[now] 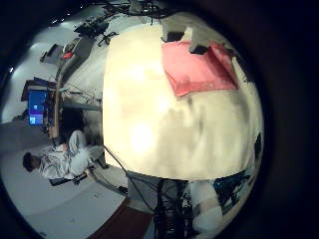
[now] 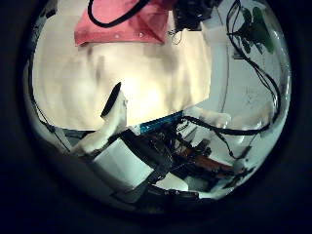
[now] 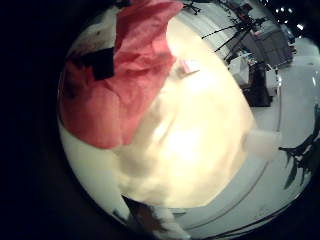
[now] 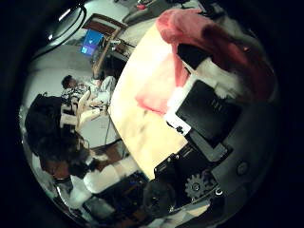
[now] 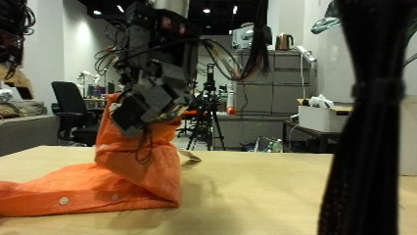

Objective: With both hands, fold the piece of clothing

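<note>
The orange shirt (image 5: 130, 166) lies partly on the table (image 5: 260, 186): 1 end is spread flat on the tabletop, and the other end is raised above the table in a peak. The right hand (image 5: 146, 98) holds that peak, its fingers (image 4: 195, 95) curled into the cloth, which drapes close across both of its palm views. The left hand (image 2: 115, 117) is high above the table and well away from the shirt. What shows of its fingers looks loosely extended, with nothing in them, and from there the shirt is a small patch near the far edge of the table.

The main risk, as I judge it, is that only 1 of the 2 hands has the cloth. With a single hold, the raised part hangs as a narrow bunch rather than a flat panel. Laying it over would then give a crumpled heap on the table, not a clean fold. The hold itself looks shallow, so a quick swing could let the fabric slip out and drop back onto the table. Pulling sideways could also drag the flat end across the table and skew the fold line. The left hand has a long way to come down to the table, and a careless descent could pin or ruck the flat part.
</note>
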Robot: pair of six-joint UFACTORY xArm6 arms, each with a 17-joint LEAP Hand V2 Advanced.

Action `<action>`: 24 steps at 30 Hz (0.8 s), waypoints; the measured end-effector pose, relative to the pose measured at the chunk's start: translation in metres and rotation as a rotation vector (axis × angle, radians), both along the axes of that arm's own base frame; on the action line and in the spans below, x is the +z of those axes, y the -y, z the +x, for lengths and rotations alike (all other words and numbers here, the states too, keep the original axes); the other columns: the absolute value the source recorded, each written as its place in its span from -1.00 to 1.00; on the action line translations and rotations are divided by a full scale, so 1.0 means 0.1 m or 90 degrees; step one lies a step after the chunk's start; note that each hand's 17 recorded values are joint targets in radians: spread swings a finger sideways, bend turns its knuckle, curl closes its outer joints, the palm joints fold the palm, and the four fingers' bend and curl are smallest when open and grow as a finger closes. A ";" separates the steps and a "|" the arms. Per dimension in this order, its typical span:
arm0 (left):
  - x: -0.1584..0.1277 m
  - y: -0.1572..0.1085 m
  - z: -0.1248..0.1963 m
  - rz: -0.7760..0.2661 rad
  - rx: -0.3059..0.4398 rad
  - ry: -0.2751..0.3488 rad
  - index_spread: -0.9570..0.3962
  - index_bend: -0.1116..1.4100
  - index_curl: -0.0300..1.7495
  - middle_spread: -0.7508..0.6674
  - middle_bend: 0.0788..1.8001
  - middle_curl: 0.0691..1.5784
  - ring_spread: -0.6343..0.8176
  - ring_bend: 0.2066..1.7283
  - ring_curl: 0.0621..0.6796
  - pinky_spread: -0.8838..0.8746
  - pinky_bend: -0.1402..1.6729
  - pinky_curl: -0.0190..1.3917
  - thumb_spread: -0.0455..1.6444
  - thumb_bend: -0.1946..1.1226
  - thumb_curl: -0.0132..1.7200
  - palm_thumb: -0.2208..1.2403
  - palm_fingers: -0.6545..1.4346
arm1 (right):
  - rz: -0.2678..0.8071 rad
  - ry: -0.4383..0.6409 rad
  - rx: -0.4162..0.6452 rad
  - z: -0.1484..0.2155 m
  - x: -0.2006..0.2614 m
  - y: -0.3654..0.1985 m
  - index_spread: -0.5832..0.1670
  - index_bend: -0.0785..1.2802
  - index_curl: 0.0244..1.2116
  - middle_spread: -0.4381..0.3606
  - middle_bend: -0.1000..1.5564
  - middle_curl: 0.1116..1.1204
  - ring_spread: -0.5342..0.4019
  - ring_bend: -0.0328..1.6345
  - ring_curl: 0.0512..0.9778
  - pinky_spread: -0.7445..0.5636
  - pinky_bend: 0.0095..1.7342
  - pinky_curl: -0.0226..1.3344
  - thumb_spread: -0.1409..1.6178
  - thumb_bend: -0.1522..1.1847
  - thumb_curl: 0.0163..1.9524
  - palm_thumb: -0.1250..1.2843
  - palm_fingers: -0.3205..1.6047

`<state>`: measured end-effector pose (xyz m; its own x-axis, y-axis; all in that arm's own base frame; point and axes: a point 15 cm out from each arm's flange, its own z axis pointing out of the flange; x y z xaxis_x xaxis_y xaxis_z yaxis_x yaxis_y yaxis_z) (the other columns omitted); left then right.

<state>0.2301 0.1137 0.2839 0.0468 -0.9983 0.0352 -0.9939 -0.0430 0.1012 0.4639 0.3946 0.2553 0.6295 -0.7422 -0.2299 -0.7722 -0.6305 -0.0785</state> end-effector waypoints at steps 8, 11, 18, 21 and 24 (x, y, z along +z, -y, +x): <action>-0.04 0.01 -0.05 -0.001 0.005 -0.002 0.40 -0.62 -0.56 0.27 -0.88 -0.68 0.25 -0.56 -0.54 0.31 -0.48 -0.52 0.32 -0.74 -0.58 0.07 -0.19 | 0.215 -0.186 0.042 -0.26 0.01 -0.19 -0.42 0.09 -0.16 -0.50 0.29 -0.25 -0.39 0.47 -0.15 -0.69 0.20 -0.10 0.38 -0.70 -0.07 0.72 0.22; -0.04 0.01 -0.05 0.000 0.006 -0.001 0.40 -0.62 -0.56 0.27 -0.88 -0.68 0.25 -0.56 -0.54 0.31 -0.48 -0.52 0.32 -0.74 -0.58 0.07 -0.19 | 0.284 -0.245 0.042 -0.28 0.15 -0.05 -0.30 0.16 -0.09 -0.35 0.35 -0.21 -0.32 0.38 -0.17 -0.60 0.07 -0.13 0.37 -0.73 -0.07 0.71 0.12; 0.00 0.05 -0.06 0.005 0.001 0.005 0.40 -0.62 -0.56 0.27 -0.88 -0.68 0.24 -0.56 -0.55 0.31 -0.49 -0.52 0.32 -0.74 -0.58 0.07 -0.18 | 0.280 -0.229 0.059 -0.26 0.37 0.15 -0.20 0.24 -0.02 -0.35 0.25 -0.22 -0.62 0.29 -0.23 -0.25 -0.08 -0.17 0.32 -0.81 -0.09 0.54 -0.16; 0.01 0.05 -0.05 0.004 0.005 0.007 0.40 -0.62 -0.56 0.27 -0.88 -0.68 0.23 -0.56 -0.55 0.31 -0.49 -0.52 0.32 -0.74 -0.58 0.07 -0.18 | 0.268 -0.223 0.059 -0.23 0.36 0.24 -0.20 0.20 -0.03 -0.16 0.22 -0.23 -0.34 0.32 -0.26 -0.08 -0.15 -0.22 0.30 -0.80 -0.10 0.54 -0.21; 0.02 0.07 -0.04 0.005 0.001 0.008 0.40 -0.62 -0.56 0.27 -0.88 -0.68 0.23 -0.56 -0.55 0.31 -0.49 -0.52 0.32 -0.74 -0.58 0.07 -0.18 | 0.267 -0.225 0.056 -0.22 0.33 0.26 -0.19 0.10 -0.07 -0.20 0.39 -0.16 -0.33 0.35 -0.27 0.09 -0.26 -0.29 0.29 -0.80 -0.12 0.53 -0.10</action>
<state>0.2257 0.1065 0.2855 0.0484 -0.9984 0.0285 -0.9950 -0.0457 0.0892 0.4419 0.3684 0.2886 0.5161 -0.4897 -0.7028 -0.7426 -0.6646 -0.0822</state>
